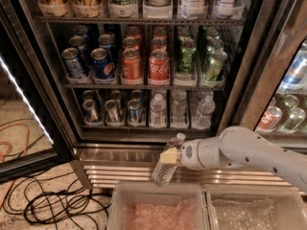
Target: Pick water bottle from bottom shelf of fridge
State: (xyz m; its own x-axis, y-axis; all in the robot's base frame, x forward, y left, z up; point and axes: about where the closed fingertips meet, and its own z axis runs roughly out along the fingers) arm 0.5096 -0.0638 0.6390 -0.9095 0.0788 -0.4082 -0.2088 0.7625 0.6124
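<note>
The fridge stands open with a dark interior and a louvered steel grille at its base. Its bottom shelf holds silver cans on the left and several clear water bottles on the right. My gripper, at the end of a white arm reaching in from the right, is shut on one water bottle. It holds the bottle tilted, cap up to the right, in front of the grille, below and outside the shelf.
The rack above holds cola and soda cans. An adjoining glass-fronted unit with cans is at right. Black and orange cables lie on the floor at left. Two clear bins sit directly below the bottle.
</note>
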